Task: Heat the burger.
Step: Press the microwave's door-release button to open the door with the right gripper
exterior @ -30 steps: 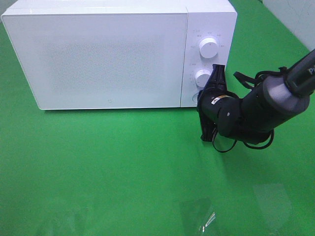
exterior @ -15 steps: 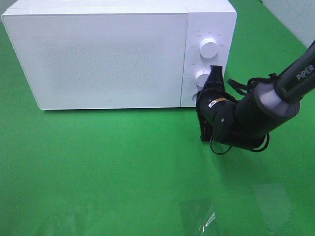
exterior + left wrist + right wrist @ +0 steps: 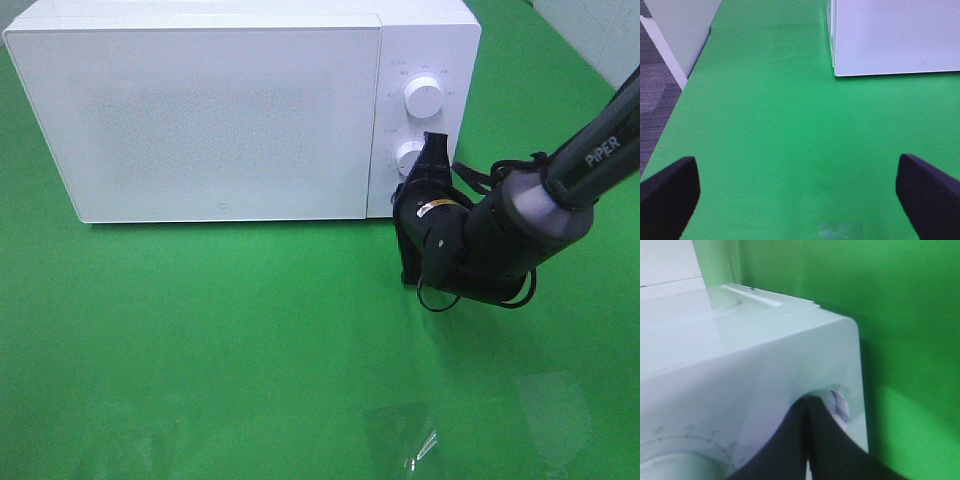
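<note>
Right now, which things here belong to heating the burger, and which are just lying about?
For the job: microwave, door shut; right gripper, shut, at its round button. The burger is not in view.
Lying about: left gripper, open over the green table; a shiny clear patch on it.

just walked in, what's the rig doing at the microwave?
The right gripper is shut, and its tips are on the round button at the lower corner of the microwave control panel, just below the lower knob. It looks like it is pressing the button. The microwave door is closed and no burger is in view. The left gripper hangs open over the green table, holding nothing.
</note>
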`<action>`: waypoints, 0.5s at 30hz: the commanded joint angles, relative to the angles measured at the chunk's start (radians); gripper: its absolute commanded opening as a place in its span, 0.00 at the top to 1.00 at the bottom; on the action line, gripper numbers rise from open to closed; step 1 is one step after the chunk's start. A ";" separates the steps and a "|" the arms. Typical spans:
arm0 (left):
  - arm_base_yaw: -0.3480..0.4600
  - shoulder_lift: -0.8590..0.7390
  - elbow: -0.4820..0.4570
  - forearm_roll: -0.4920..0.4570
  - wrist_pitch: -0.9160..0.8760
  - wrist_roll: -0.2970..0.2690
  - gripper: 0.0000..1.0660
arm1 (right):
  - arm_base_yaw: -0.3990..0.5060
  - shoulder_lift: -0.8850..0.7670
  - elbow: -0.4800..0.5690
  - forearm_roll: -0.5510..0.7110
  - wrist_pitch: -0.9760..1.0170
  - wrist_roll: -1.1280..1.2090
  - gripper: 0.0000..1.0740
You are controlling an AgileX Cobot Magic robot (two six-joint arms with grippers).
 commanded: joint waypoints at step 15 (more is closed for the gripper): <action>0.003 -0.017 0.002 0.000 -0.013 0.001 0.06 | -0.041 0.003 -0.146 -0.039 -0.402 -0.011 1.00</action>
